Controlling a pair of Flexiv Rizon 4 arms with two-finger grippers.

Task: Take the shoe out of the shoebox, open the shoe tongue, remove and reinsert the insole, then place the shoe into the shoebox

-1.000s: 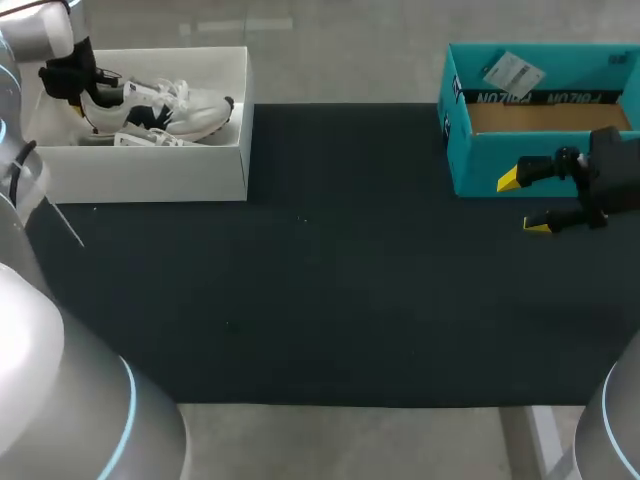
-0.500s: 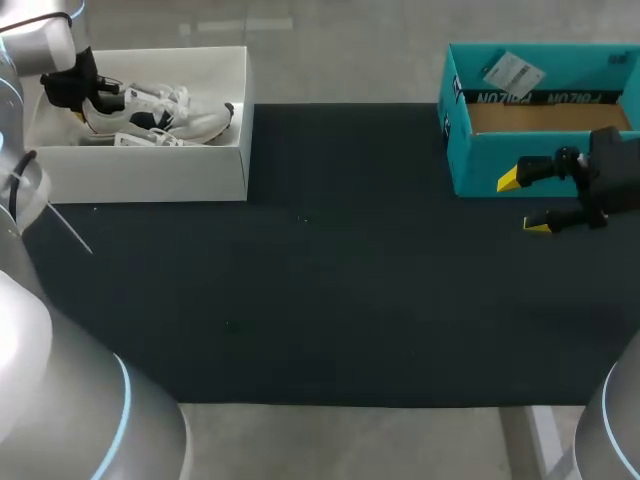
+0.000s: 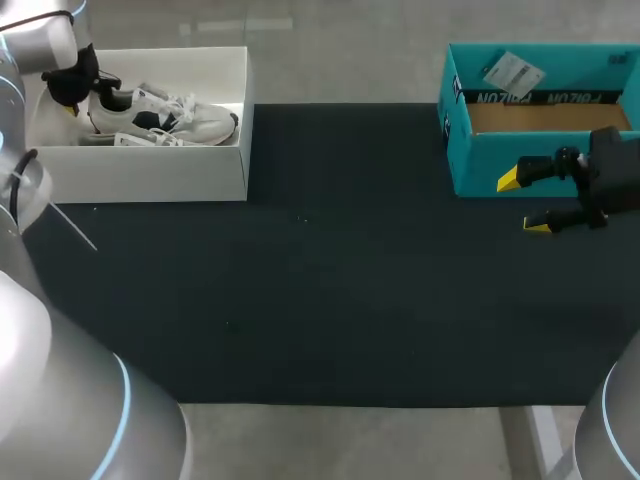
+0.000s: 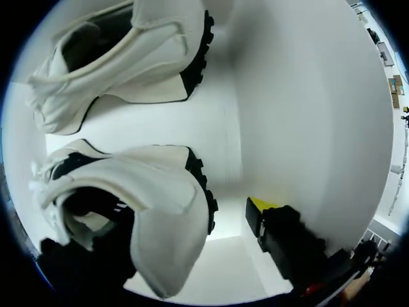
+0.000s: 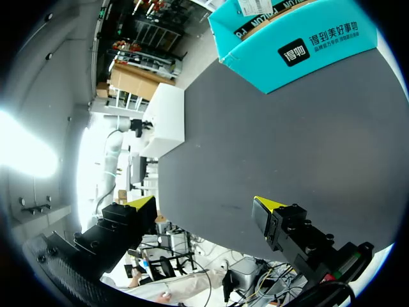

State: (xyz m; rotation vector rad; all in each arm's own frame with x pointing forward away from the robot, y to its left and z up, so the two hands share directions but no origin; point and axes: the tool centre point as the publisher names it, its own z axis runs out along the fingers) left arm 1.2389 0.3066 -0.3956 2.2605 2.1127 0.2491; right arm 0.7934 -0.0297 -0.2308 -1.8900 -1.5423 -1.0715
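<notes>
Over at the far left corner of the dark-matted table (image 3: 330, 280), the left gripper (image 3: 70, 95) is down inside the white open-topped shoebox (image 3: 150, 172), set at the heel end of the white sneaker with black trim (image 3: 165, 115). That sneaker stands upright on its sole, while a second white sneaker (image 3: 150, 140) lies alongside it in the same box. From the left wrist view the reason for that approach is plain. The left gripper (image 4: 185, 214) straddles the heel collar, with one finger apparently dipped into the shoe's opening. The yellow-tipped finger stands outside, just beside the back of the heel with a sliver of white box floor showing between them. So the fingers are apart and the shoe has just been let go. To my eye the heel is the sensible handle, being stiff, reachable from above and clear of the laces and the box walls. On the other side, the right gripper (image 3: 523, 203) hangs well above the table just in front of the teal cardboard box (image 3: 540, 160). Its fingers are spread wide on nothing, seemingly parked out of the way. I judge the shoe has just been put back into the box.
</notes>
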